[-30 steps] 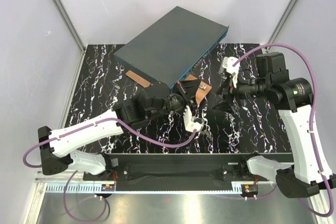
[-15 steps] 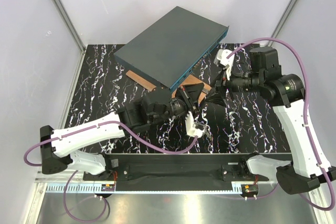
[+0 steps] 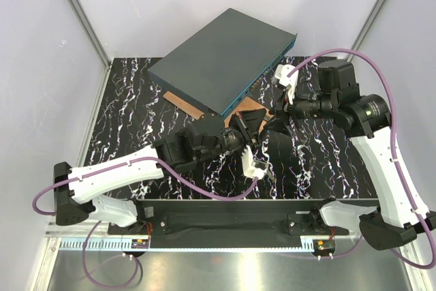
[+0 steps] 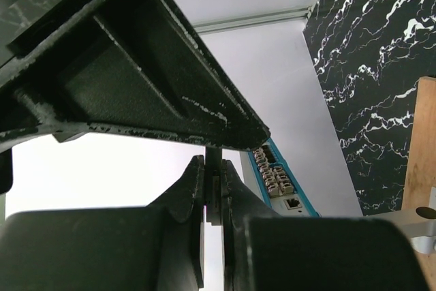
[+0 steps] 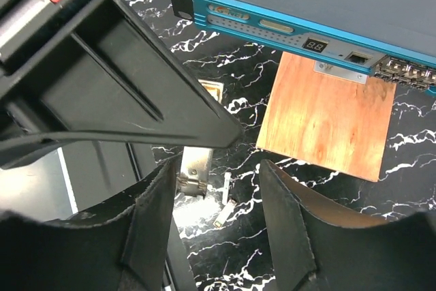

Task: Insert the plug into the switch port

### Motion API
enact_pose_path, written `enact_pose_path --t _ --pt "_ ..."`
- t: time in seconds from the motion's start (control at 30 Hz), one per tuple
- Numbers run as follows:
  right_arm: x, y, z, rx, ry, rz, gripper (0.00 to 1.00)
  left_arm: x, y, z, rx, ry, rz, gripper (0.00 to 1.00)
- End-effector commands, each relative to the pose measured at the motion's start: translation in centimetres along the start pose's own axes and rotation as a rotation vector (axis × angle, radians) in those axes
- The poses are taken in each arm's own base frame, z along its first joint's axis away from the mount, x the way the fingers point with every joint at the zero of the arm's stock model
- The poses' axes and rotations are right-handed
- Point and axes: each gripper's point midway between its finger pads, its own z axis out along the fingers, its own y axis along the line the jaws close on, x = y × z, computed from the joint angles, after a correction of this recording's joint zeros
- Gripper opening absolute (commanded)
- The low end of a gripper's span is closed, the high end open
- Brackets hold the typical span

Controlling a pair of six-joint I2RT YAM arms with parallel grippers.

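Observation:
The switch (image 3: 225,56) is a flat dark teal box at the back centre, its lighter port face (image 5: 272,26) turned to the front right. My left gripper (image 3: 251,125) sits just in front of that face. In the left wrist view it (image 4: 212,192) is shut on a thin grey plug (image 4: 212,201), with the port row (image 4: 274,176) beyond. The plug shows as a silver metal piece (image 5: 194,165) in the right wrist view, under the left gripper's black finger. My right gripper (image 3: 271,126) is close beside the left one. It (image 5: 219,172) is open and empty.
A thin brown wooden board (image 5: 327,117) lies under the switch's front edge on the black marbled table (image 3: 129,120). Two small loose pieces, one white (image 5: 225,183) and one metallic (image 5: 221,219), lie on the table below the right gripper. White walls enclose the back.
My right gripper has swung left and forward, ending close beside the left gripper near the switch's front. The left gripper has edged slightly right, away from the port face, still shut.

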Motion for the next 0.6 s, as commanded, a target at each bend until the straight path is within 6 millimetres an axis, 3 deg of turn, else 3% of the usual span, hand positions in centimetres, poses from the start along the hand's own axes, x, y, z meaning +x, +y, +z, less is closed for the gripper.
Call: enact_pose_path --t 0.0,0.13,0.23,0.27,0.43,0.47,0.5,0.57 --pt "-1.51 -0.31 -0.48 0.037 -0.031 -0.065 0.57 -0.16 1.31 0.12 -0.037 -0.001 0.012 0.00" --pt "-1.49 -0.08 -0.50 0.034 -0.029 -0.081 0.52 -0.16 1.27 0.33 -0.033 -0.003 0.017 0.00" --pt "-1.31 -0.11 -0.48 0.037 -0.024 -0.084 0.38 -0.29 1.22 0.47 -0.030 -0.007 0.019 0.00" --pt "-1.29 -0.15 -0.50 0.040 -0.024 -0.087 0.28 -0.28 1.30 0.42 -0.033 -0.007 0.017 0.00" --pt "-1.22 -0.03 -0.70 0.045 -0.028 -0.087 0.12 -0.20 1.30 0.44 -0.033 -0.003 0.014 0.00" --pt "-1.20 0.04 -0.70 0.044 -0.028 -0.088 0.11 -0.11 1.50 0.38 -0.037 0.002 0.009 0.01" --pt "-1.15 -0.07 -0.76 0.054 -0.027 -0.089 0.01 -0.08 1.51 0.36 -0.037 0.003 0.001 0.03" --pt "-1.02 -0.38 -0.68 0.071 -0.026 -0.071 0.00 -0.02 1.89 0.05 -0.046 0.005 -0.031 0.12"
